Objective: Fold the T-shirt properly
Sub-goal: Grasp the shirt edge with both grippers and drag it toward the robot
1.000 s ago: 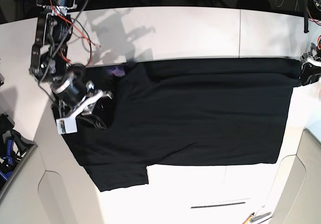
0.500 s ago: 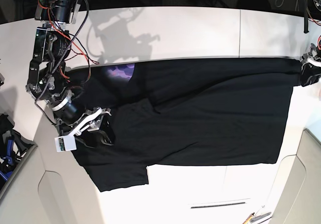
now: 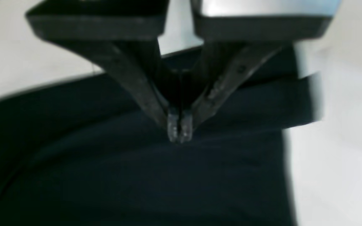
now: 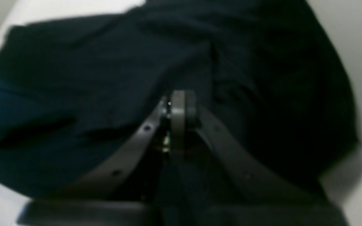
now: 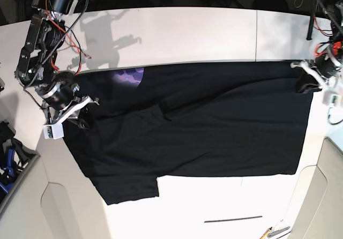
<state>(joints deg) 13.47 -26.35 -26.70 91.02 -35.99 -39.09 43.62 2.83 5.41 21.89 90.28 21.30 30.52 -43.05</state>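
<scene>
Both hands, L (image 3: 178, 131) & R (image 4: 181, 106), shut, empty, above T-shirt (image 5: 214, 126).

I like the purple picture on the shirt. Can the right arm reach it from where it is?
Probably yes: the right pincer is shut and empty above the T-shirt, close to the purple print.
</scene>
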